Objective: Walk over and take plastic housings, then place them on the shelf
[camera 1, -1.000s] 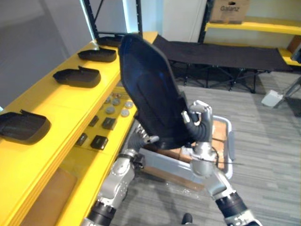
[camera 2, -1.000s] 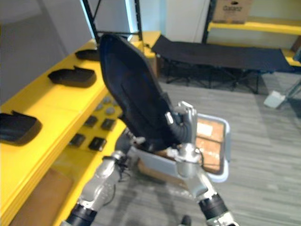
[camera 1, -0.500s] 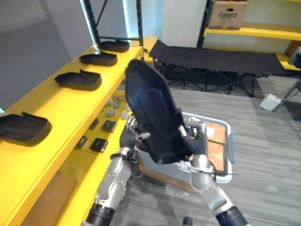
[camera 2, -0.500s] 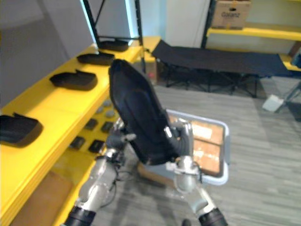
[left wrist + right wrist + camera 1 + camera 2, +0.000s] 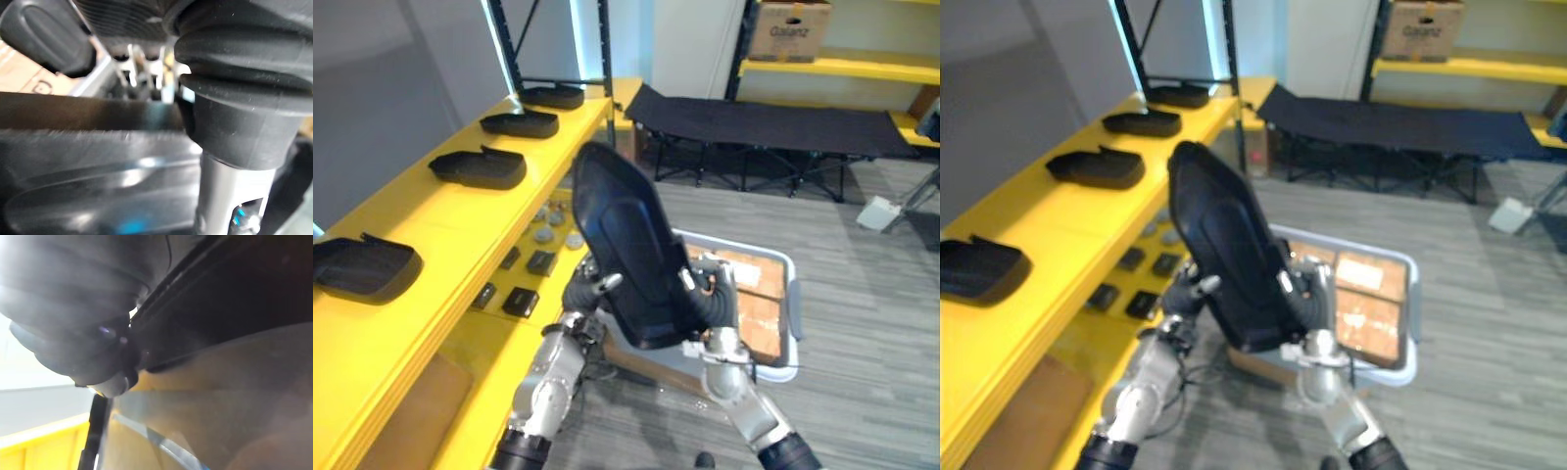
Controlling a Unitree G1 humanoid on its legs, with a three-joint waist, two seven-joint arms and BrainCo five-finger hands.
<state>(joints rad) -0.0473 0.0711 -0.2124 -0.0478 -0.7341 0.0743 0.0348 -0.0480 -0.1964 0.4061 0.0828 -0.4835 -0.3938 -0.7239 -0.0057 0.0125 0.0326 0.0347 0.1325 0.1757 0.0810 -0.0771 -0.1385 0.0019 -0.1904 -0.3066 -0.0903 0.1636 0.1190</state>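
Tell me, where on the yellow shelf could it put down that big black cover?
Widest bare patch: between the nearest cover and the second cover on the top shelf. The far covers sit closer together; small parts crowd below.

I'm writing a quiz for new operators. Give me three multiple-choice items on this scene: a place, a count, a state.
1. Where is the big black housing? A) in a cupboard B) on a chair C) between the left hand and right hand, near the grey bin
2. How many black housings lie on top of the yellow shelf? A) two B) four C) six
3. How does the big black housing stand? A) on end, tilted B) flat C) in two pieces
C: a hand sits on each side of it, with the bin beyond.
B: four lie in a row.
A: one end points up, leaning towards the shelf.
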